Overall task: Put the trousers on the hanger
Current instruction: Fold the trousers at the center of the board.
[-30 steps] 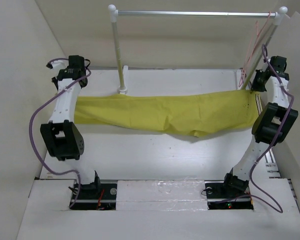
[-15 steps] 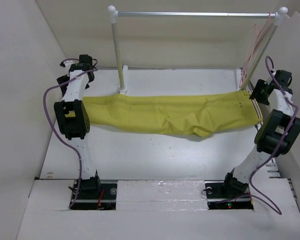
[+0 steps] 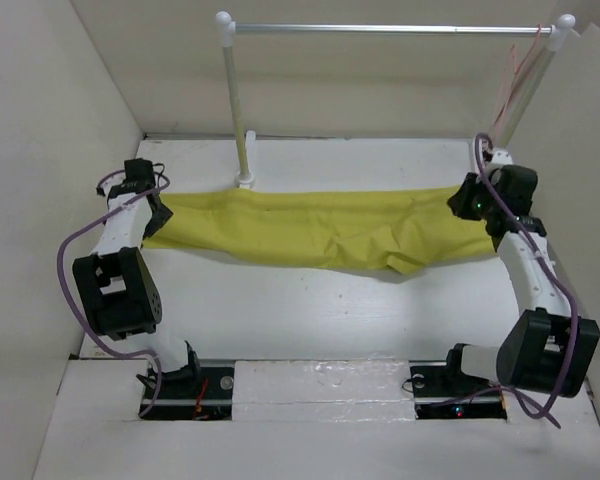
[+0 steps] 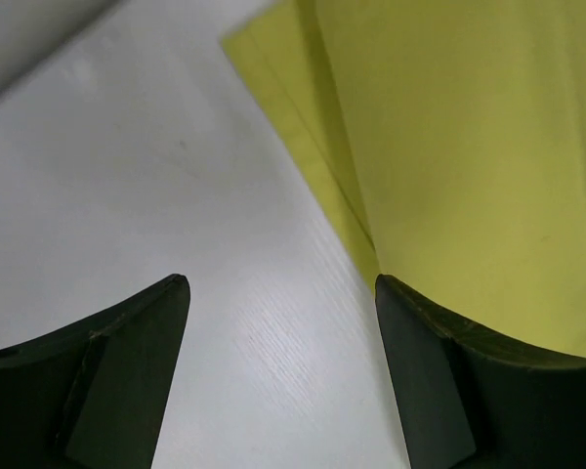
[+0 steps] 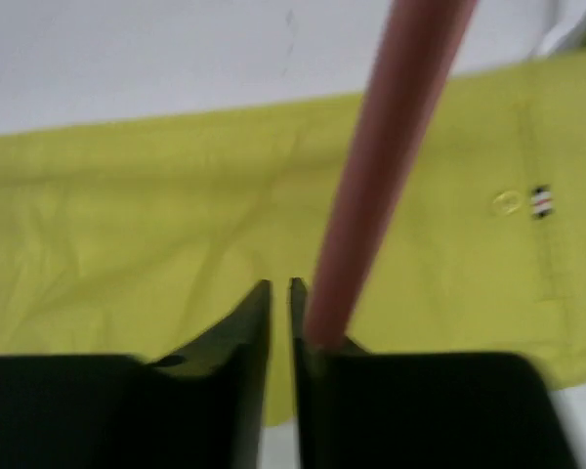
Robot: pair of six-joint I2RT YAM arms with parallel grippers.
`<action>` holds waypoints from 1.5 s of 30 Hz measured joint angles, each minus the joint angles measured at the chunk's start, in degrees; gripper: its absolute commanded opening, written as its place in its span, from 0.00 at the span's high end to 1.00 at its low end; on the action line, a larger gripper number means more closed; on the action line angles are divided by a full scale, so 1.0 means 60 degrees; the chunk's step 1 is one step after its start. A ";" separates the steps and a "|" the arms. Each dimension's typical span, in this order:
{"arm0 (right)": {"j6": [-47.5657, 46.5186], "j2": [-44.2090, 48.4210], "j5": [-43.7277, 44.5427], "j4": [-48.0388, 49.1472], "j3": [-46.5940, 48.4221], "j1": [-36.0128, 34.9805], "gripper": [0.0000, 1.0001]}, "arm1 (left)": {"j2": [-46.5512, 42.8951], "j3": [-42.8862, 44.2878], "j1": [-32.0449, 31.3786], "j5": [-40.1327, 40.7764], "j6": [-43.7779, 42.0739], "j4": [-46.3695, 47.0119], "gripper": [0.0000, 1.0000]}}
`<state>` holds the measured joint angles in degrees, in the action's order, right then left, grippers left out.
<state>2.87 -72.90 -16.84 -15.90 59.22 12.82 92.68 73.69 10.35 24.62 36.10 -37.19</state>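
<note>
long yellow trousers lie crosswise, pink hanger by my right hand

past the near edge of the white table [image 3: 310, 320], the long bright yellow cloth trousers [image 3: 310, 225] lie flat across the middle. their long axis runs from the left edge toward the right edge, with the buttoned waistband end on the right.

my left gripper [image 4: 283, 283] hangs over the leg end near the left edge, jaws wide and holding nothing, one finger above cloth and the other above table. my right gripper [image 5: 278, 285] is over the waistband end, fingers set at a thin slit with nothing in it that i can see.

the thin pale pink wire hanger [image 5: 391, 166] runs up just beside my right finger; whether it touches i cannot tell. beyond it, along the far edge, stands the white-posted stand with its silver rail [image 3: 380, 28]. i judge my right arm the nearer one to the hanger.
</note>
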 measured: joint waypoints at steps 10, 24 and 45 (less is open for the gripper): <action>0.0120 0.0576 -0.1315 0.0222 -0.4524 0.1351 0.33 | 0.0721 -0.1461 0.0102 -0.2911 0.0328 0.1293 0.22; 0.2382 -0.1603 -0.1745 0.4572 -0.5093 0.1588 0.92 | 0.1723 -0.1421 0.0102 -0.3209 0.0798 0.2579 0.90; -0.0328 0.3880 0.0211 -0.4284 -0.3526 0.2466 0.55 | 0.0062 -0.2040 -0.0153 -0.0816 0.0707 -0.0047 0.94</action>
<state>0.91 -49.63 -15.57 -41.60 38.06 27.62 93.06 61.45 9.43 19.73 40.34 -37.47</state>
